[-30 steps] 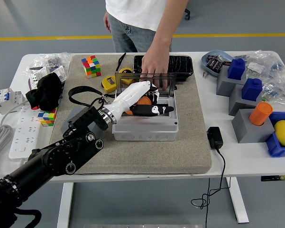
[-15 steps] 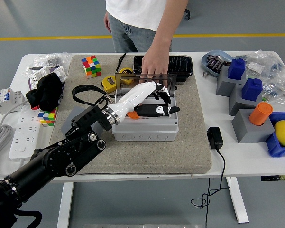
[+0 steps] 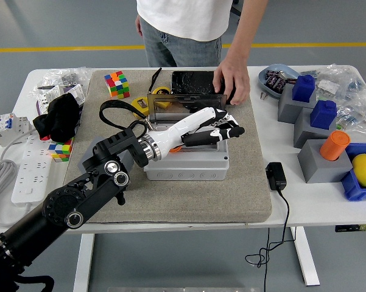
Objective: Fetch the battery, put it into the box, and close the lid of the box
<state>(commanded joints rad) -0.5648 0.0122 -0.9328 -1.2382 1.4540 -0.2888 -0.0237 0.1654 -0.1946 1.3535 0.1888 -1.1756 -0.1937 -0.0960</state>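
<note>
The grey box (image 3: 186, 165) stands on the grey mat in the middle of the table. Its clear lid (image 3: 184, 103) is upright at the back edge. A bit of an orange object (image 3: 176, 148) shows inside the box under my wrist; I cannot tell whether it is the battery. My left hand (image 3: 224, 129) reaches over the box's right side, a little above it, with fingers still curled and holding nothing. A person stands at the far side, and their hand (image 3: 232, 80) rests on the right end of the black tray (image 3: 192, 81) behind the box. My right arm is out of view.
A yellow tape measure (image 3: 141, 107) and a Rubik's cube (image 3: 116, 84) lie left of the lid. A black adapter (image 3: 275, 176) with its cable lies right of the mat. Grey blocks with blue and orange pieces (image 3: 320, 125) stand at the right. A power strip (image 3: 24, 173) lies at the left.
My left hand has risen out of the box and moved right, with fingers spreading. The person's hand has left the lid and moved right onto the black tray.
</note>
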